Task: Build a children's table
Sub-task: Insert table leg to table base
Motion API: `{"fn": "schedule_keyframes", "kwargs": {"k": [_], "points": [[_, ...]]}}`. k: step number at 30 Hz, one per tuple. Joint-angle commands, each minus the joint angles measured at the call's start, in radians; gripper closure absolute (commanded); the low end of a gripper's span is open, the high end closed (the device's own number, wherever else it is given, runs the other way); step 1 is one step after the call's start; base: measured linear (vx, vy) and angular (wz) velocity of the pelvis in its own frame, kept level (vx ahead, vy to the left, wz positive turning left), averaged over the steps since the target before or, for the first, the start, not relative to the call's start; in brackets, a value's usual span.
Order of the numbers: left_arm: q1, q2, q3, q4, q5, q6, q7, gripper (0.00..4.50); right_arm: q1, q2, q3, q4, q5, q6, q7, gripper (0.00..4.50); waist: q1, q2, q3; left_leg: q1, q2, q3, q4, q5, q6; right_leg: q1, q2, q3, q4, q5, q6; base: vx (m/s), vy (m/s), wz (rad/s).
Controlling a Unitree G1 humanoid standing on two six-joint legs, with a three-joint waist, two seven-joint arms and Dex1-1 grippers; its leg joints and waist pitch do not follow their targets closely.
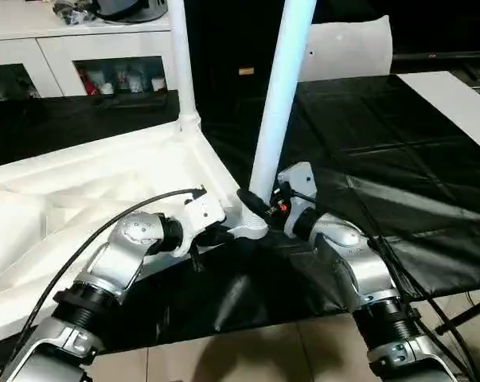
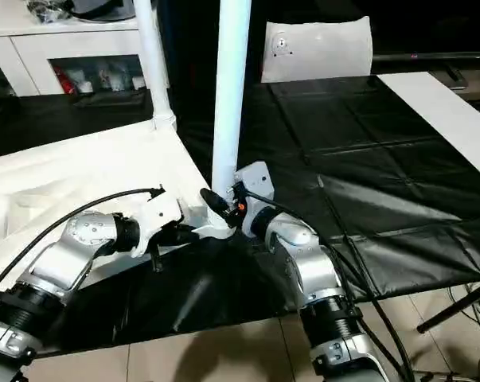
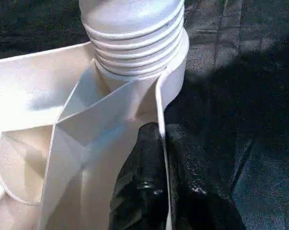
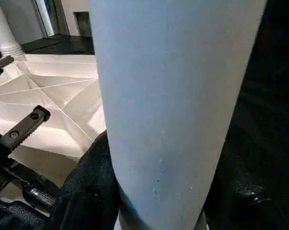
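left claw [image 3: 164,177] pinching tabletop [image 1: 72,199] rim, right claw [image 1: 265,208] gripping upright leg [image 1: 281,95]

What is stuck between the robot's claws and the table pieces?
Nothing visible. The right claw is already closed around the near leg, which stands in the corner socket. The left claw pinches the tabletop rim right beside that socket.

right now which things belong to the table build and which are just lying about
Part of the job:
- white plastic square tabletop, ribbed underside up
- long white tubular leg in the near corner socket, held by the right gripper
- second white leg standing in the far corner
- left gripper, fingers pinching the tabletop's edge wall

Just lying about:
- black-covered work table
- white glass-door cabinet
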Motion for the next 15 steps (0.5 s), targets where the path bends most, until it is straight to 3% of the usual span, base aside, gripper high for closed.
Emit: {"fn": "schedule_keyframes", "kwargs": {"k": [1,2,6,15], "points": [[0.037,0.036,-0.041,0.019,0.034,0.015,-0.044,4.5,0.045,-0.015,-0.007,0.096,-0.012,0.071,-0.004,2.05,0.006,0.008,-0.035,-0.003,0.029,-0.002,-0.056,-0.157,0.019,0.028,-0.077,0.052,-0.074,0.022,-0.211,0.0,0.0,0.0],[0.038,0.04,-0.042,0.015,0.031,0.023,-0.051,4.5,0.046,-0.016,-0.007,0.094,-0.011,0.07,-0.001,2.05,0.006,0.013,-0.035,-0.002,0.029,-0.002,-0.055,-0.159,0.017,0.028,-0.077,0.052,-0.073,0.021,-0.211,0.0,0.0,0.0],[0.039,0.059,-0.036,0.006,0.039,0.011,-0.042,4.5,0.05,-0.022,-0.009,0.087,-0.005,0.064,0.01,1.53,0.007,0.012,-0.04,-0.003,0.029,-0.001,-0.051,-0.13,0.022,0.032,-0.075,0.05,-0.068,0.082,-0.22,0.0,0.0,0.0],[-0.01,0.063,-0.02,0.056,0.004,-0.049,-0.079,4.5,0.079,-0.047,-0.002,0.053,0.004,0.042,0.055,0.89,0.013,0.011,-0.046,-0.002,0.027,-0.001,-0.044,-0.104,0.028,0.038,-0.076,0.048,-0.062,0.148,-0.228,0.0,0.0,0.0]]}}
